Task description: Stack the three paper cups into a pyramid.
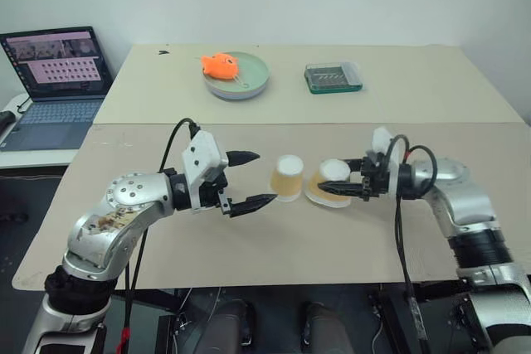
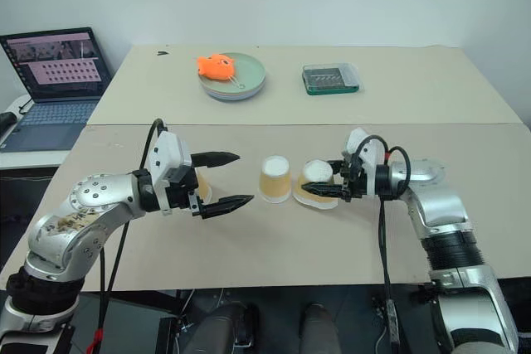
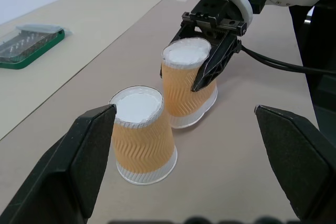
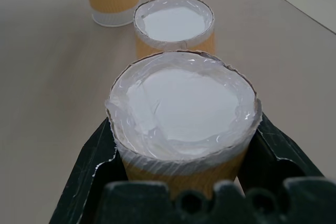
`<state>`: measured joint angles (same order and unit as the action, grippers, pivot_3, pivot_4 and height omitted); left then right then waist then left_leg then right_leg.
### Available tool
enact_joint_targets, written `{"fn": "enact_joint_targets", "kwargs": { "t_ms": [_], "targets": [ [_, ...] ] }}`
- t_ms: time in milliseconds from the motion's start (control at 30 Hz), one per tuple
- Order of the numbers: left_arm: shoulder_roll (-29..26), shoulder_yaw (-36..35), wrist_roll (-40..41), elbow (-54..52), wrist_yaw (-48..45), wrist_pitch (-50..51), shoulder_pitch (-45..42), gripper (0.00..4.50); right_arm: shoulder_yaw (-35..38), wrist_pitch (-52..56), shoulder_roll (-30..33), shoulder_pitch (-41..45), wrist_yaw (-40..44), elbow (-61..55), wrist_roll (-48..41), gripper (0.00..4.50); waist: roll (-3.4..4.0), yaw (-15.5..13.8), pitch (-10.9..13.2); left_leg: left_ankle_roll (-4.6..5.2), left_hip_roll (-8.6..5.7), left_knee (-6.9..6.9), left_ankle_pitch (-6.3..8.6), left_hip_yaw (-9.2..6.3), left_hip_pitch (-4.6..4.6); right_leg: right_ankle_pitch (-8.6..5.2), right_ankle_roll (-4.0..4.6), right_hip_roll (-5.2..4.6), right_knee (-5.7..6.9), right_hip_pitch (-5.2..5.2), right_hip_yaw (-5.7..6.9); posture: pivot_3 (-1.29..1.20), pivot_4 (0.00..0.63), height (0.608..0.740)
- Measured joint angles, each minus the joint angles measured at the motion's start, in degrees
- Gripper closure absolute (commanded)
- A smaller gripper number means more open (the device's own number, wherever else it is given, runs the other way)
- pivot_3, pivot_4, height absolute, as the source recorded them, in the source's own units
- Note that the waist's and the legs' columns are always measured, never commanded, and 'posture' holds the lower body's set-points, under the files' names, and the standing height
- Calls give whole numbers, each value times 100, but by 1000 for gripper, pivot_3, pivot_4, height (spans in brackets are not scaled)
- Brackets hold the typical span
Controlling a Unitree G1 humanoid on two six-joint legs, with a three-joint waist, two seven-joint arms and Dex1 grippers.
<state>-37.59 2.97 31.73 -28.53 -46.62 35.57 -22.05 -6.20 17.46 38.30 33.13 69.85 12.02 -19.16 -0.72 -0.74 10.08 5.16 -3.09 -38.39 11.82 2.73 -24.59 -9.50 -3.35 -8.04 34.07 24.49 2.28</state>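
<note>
Tan paper cups sit on our worktop. From the left eye, we see our right hand gripping the held cup. This cup leans over, with its wide white rim touching the worktop. Just beside it stands the middle cup, upside down. Our left hand hangs on the other side of the middle cup, with its two black fingers spread wide and nothing between them. Far back we see a green plate with an orange toy fish on it, and a green tray near it. A laptop sits on a side desk.

From the right eye, we see the same things. Here a bit of the third cup peeks out from behind our left hand.

From the left wrist, our left fingers stand far apart. The middle cup stands near us, upside down on the worktop. The held cup leans right behind it, with the right hand's black fingers clamped on its sides. The two cups touch or almost touch; we cannot tell which.

From the right wrist, the held cup is squeezed between our right fingers. The middle cup is just past it. The third cup stands farther off.
</note>
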Motion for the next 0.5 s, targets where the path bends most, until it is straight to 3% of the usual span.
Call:
{"fn": "enact_joint_targets", "kwargs": {
  "t_ms": [500],
  "targets": [
    [-42, -139, 16, -182, 69, 121, 42, 0, -116, -632, -477, 588, 42, 1034, 547, 2172, 0, 11, 0, -5, 0, 0, -2, 0, 1, 0, 1, 3, 1, 0, 0, 0, 150, 740]
  ]
}}
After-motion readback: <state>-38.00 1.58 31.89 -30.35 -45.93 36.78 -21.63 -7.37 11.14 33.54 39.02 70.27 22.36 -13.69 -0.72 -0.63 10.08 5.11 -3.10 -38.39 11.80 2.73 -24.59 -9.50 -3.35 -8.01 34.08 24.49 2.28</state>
